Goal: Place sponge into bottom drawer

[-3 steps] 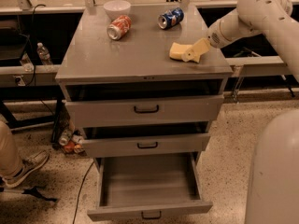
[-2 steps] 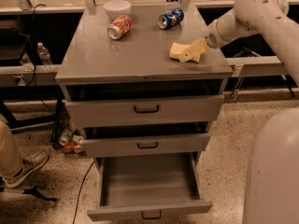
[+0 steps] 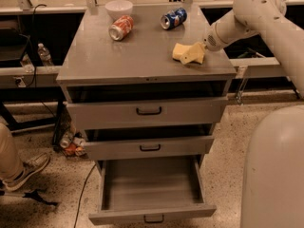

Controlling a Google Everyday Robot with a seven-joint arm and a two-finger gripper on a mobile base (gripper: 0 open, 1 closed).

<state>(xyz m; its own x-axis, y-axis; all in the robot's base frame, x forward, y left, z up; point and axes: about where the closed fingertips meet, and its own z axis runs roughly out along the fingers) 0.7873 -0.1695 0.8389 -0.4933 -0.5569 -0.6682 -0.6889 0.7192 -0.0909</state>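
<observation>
Presently we are finding the gripper [image 3: 194,54] sitting low over the grey cabinet top [image 3: 142,61], toward its right edge as seen in the camera view, and touching the right end of the sponge [image 3: 178,50]. We are recording that we cannot tell whether the gripper is spread or clamped on the sponge. The sponge is lying flat on the cabinet top, well apart from the bottom drawer [image 3: 152,213], which is standing pulled out with its grey floor showing and its black handle facing us. We are noting the white arm [image 3: 247,13] reaching in from the upper right. The middle drawer [image 3: 150,147] and the top drawer [image 3: 148,112] are each sitting slightly out. At the rear of the top, a white bowl [image 3: 118,7] is standing upright, an orange-red can [image 3: 121,27] is lying on its side just in front of it, and a blue can [image 3: 173,18] is lying on its side farther right.
</observation>
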